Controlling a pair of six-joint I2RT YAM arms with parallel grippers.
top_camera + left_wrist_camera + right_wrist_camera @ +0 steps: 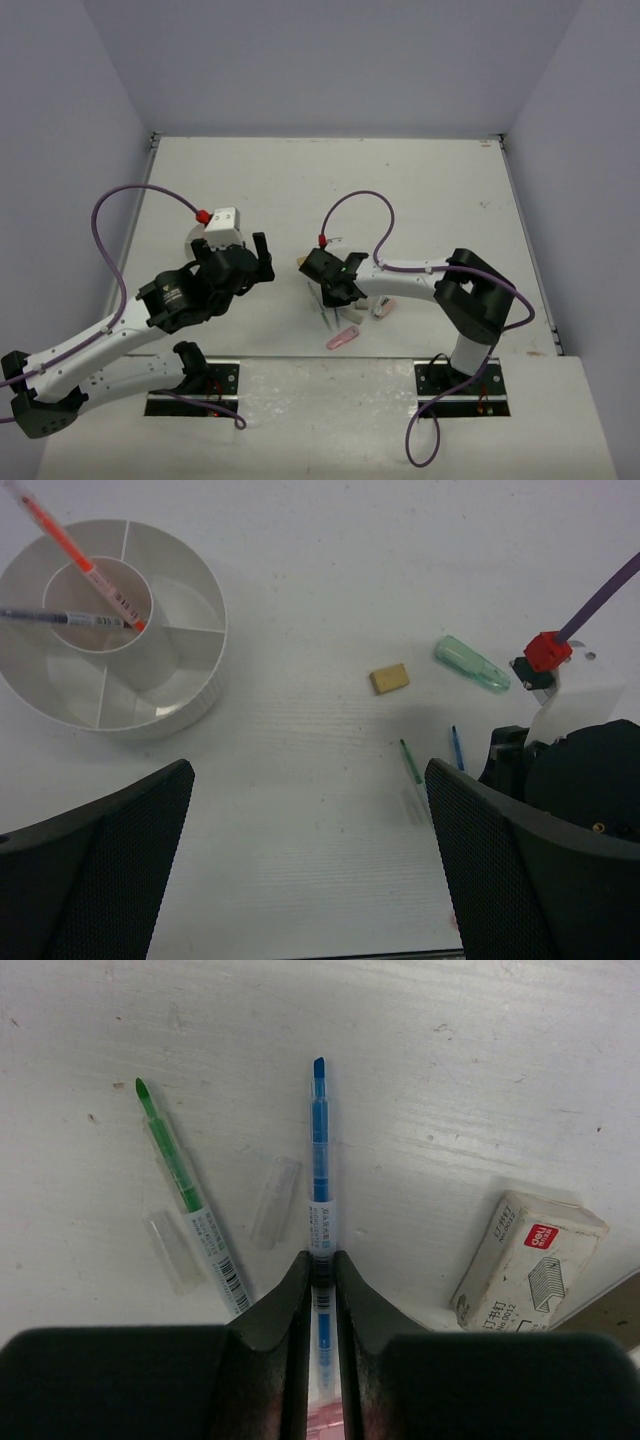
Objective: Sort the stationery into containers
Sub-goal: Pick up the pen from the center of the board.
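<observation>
Nearest the bases, a pink marker (pixel 343 338) lies loose on the table (pixel 400 190), at 6 o'clock from the right gripper (pixel 320 1265). That gripper is pinched narrow on the blue pen (pixel 320 1150), which lies flat, not yet lifted. The green pen (pixel 178 1175) rests at 10 o'clock from the grip, with two clear caps (pixel 275 1200) just beside both pens. A staple box (pixel 525 1260) sits at 3 o'clock. Farther out, a tan eraser (pixel 389 678) and a green marker (pixel 471 664) remain unsorted. The left gripper (pixel 308 810) hangs wide and empty. The white holder (pixel 180 705) lies at its 10 o'clock, with only an orange pen (pixel 90 570) and a grey-blue pen (pixel 40 615) in its centre well. I judge the task barely a quarter done. The left arm crowds the route to the holder.
</observation>
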